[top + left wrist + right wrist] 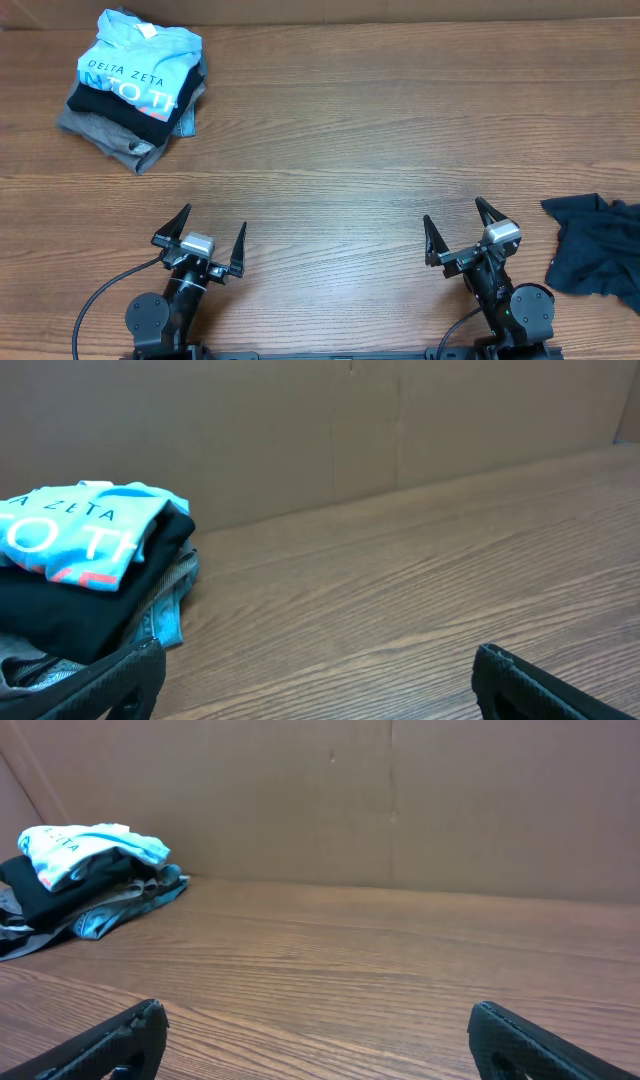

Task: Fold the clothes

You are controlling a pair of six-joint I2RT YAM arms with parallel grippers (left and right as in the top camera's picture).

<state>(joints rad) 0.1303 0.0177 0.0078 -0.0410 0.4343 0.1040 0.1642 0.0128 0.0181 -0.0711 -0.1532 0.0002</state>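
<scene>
The left claw [214, 220] and the right claw [453, 212] both stand spread wide and pinch nothing. Each is raised near the front edge of the bench [350, 130], with bare wood ahead of it.

The dark T-shirt [600, 245] lies crumpled at the far right of the bench, just beside the right arm's base, and part of it runs past the picture's edge. No fold has been made yet, so the step in hand is probably fetching it. The right claw is the nearer one. It would do best to pinch a single outer edge or shoulder rather than the whole bunch, then draw the cloth toward the middle, where both claws can reach it and spread it flat.

Well apart, at the far left corner, is a folded stack. Its top light blue shirt [135, 55] reads "DELTA ZETA", with larger letters below that are only partly legible. A grey garment [100, 130] lies at the bottom. No writing can be made out on the dark shirt.
</scene>
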